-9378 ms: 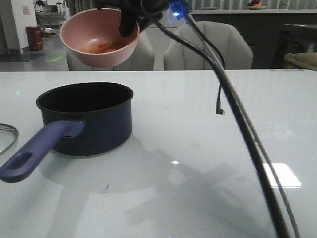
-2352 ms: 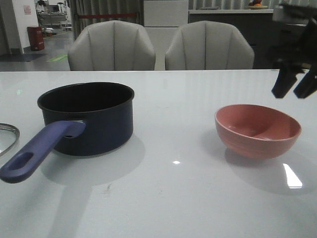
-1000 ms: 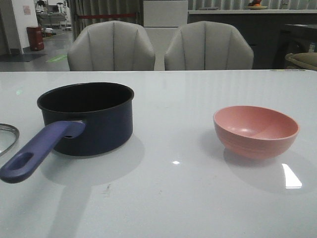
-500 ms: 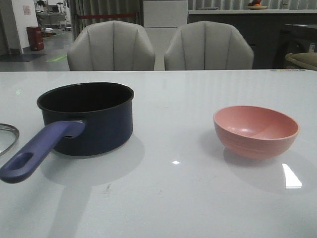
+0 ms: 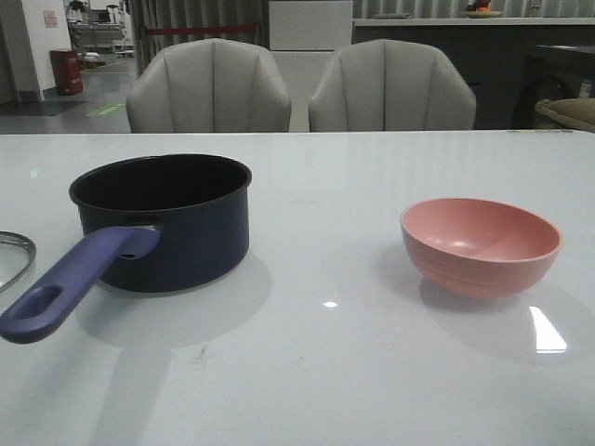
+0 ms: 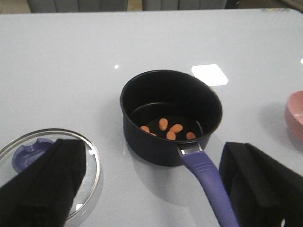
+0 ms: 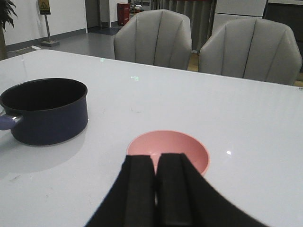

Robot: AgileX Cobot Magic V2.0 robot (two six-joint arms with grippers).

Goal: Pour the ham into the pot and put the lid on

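Pink bowl now emptied on table; ham in pot.

lid — cut off by frame edge

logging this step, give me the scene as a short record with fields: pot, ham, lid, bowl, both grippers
pot: dark blue saucepan on the table, uncovered, handle toward the robot
ham: several orange pieces inside the pot
lid: glass lid flat on the table beside the pot, not on it
bowl: pink bowl upright, looks empty
left gripper: open, above the pot handle
right gripper: shut, holding nothing, near the bowl
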